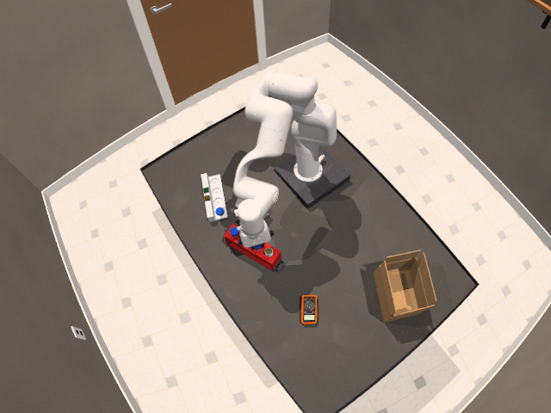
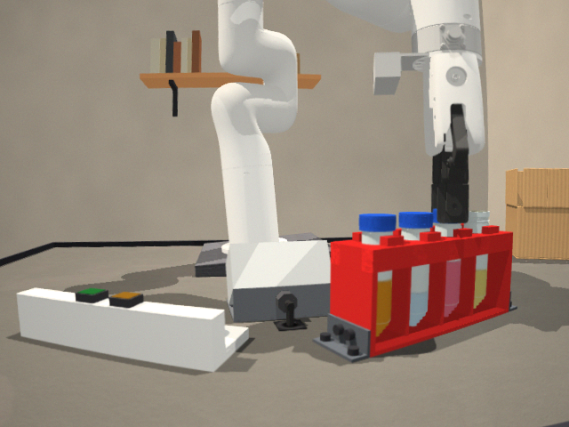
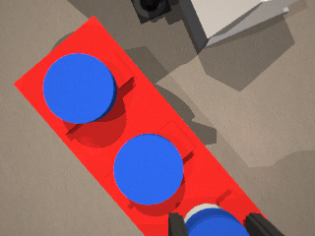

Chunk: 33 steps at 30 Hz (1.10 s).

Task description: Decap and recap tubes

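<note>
The red decapping rack [image 1: 272,262] [image 2: 459,243] [image 3: 44,88] holds four tubes. My gripper [image 2: 450,215] [image 3: 213,227] stands upright over the rack, shut on the blue cap of tube 2 [image 3: 214,228], which sits on its tube. The caps of tube 3 [image 2: 415,219] [image 3: 148,169] and tube 4 [image 2: 376,221] [image 3: 79,88] are on. Tube 1 [image 1: 268,251] [image 2: 480,216] stands open beside my fingers. Its blue cap [image 1: 219,211] lies in the end nest of the white cap tray [image 1: 208,215] [image 2: 115,321]. The lamps [image 2: 110,296] look unlit.
A white and grey box [image 2: 276,276] [image 3: 231,15] sits close behind the rack; its keys are hidden. An orange multimeter [image 1: 308,310] and an open cardboard box [image 1: 405,284] [image 2: 537,211] lie farther off on the dark mat.
</note>
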Available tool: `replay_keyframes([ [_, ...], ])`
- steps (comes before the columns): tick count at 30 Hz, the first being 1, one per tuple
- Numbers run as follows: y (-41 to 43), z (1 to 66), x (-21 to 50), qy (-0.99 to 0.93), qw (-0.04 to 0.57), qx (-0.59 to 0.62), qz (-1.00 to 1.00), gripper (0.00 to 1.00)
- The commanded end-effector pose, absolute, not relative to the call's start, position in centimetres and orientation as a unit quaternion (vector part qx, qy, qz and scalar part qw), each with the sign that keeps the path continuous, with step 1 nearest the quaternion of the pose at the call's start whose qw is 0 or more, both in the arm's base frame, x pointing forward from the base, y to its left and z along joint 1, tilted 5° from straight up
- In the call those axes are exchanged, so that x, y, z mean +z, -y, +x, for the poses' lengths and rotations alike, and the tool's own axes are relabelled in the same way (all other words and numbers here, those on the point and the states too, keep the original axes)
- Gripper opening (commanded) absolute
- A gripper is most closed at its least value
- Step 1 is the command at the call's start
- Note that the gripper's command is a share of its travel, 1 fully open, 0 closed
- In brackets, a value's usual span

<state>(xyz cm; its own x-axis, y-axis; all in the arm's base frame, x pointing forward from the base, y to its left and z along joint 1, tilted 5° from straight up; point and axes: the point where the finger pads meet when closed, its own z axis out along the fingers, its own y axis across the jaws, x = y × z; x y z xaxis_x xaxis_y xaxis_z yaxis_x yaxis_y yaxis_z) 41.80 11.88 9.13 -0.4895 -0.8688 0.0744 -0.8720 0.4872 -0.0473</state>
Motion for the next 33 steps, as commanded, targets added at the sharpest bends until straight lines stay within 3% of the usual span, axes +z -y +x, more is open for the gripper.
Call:
replay_keyframes([
  [1,-11.93,41.96,9.31,0.813,0.021,0.036,0.581,0.00],
  [33,-11.94,41.96,9.38,0.298,0.039,0.016,0.954,0.00],
])
